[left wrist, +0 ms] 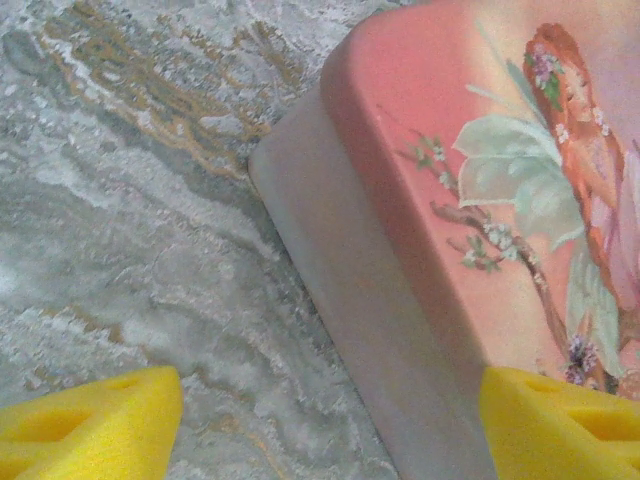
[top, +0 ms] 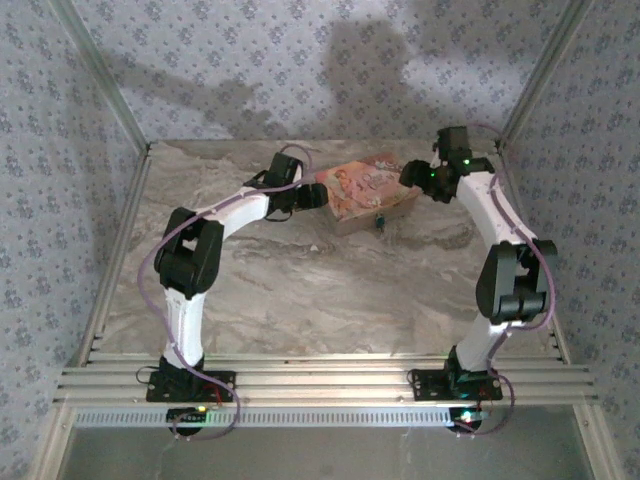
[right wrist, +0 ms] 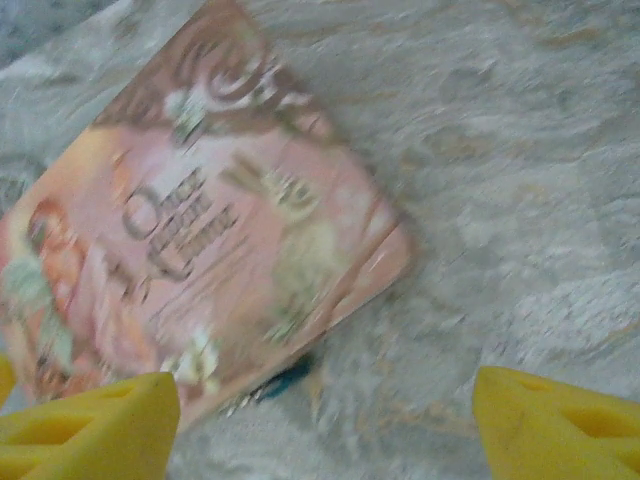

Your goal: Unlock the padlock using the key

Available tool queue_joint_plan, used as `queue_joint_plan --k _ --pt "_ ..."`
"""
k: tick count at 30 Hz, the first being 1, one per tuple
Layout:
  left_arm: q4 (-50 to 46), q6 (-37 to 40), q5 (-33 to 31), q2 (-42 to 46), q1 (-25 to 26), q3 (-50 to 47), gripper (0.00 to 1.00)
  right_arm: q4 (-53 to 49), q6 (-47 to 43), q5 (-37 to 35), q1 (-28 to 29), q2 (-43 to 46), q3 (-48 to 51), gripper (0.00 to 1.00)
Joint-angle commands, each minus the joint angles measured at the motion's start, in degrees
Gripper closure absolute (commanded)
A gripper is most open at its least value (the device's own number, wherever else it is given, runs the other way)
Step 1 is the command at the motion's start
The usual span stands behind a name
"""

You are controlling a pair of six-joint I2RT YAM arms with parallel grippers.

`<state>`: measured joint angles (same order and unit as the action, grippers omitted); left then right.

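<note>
The padlock [top: 380,222] is a tiny teal speck hanging on the near side of the pink box [top: 365,188]. In the blurred right wrist view the padlock [right wrist: 290,377] peeks out from under the edge of the box's [right wrist: 210,230] top. My right gripper [right wrist: 325,425] is open above it, and nothing sits between its yellow pads [right wrist: 560,420]. It hovers at the box's right end [top: 415,172]. My left gripper [top: 315,195] is open at the box's left end. The box corner [left wrist: 400,300] lies between its pads [left wrist: 90,420]. I cannot make out the key.
The marble-patterned table top [top: 300,290] stretches in front of the box. Patterned walls with metal frame posts [top: 120,100] enclose the table at the left, back and right. Both arm bases are bolted to the rail [top: 320,385] at the near edge.
</note>
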<state>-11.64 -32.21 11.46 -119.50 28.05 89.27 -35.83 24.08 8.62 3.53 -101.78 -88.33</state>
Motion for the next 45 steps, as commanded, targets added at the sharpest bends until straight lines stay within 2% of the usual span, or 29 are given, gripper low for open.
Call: queue_joint_plan --k 1,4,9,12,19,26,32,39,45 --pt "-0.8 0.3 2.4 -2.4 -0.2 3.8 0.25 -0.6 -1.8 5.2 -0.9 -8.0 -4.3 0.19" --pt "-1.4 0.5 2.9 -4.7 -0.2 5.7 0.27 1.1 -3.7 6.9 -1.0 -12.8 -7.1 0.20" --pt "-2.7 0.3 5.2 -8.5 -0.2 10.0 0.31 4.4 -3.8 11.4 -0.3 -16.4 -6.9 0.28" --pt "-3.9 0.4 5.6 -9.7 -0.2 12.2 0.32 4.9 -4.0 13.0 0.4 -16.0 -4.2 0.34" --pt "-6.3 2.1 5.8 -10.3 -0.4 14.3 0.32 8.2 -4.0 13.5 4.0 -9.1 8.7 0.40" --pt "-7.2 2.2 5.6 -9.0 -0.5 12.6 0.32 8.3 -1.5 8.1 9.3 -1.8 15.7 0.39" --pt "-10.1 3.7 4.1 -6.9 -1.9 12.3 0.30 3.9 -0.4 3.2 10.1 3.0 12.7 0.27" --pt "-14.8 6.2 -0.7 -2.3 -6.7 12.7 0.27 2.1 0.0 -1.7 9.9 10.9 12.1 0.23" --pt "-23.0 4.2 -7.2 -6.2 -11.9 20.8 0.29 4.3 0.8 -3.3 10.5 14.8 15.3 0.23"
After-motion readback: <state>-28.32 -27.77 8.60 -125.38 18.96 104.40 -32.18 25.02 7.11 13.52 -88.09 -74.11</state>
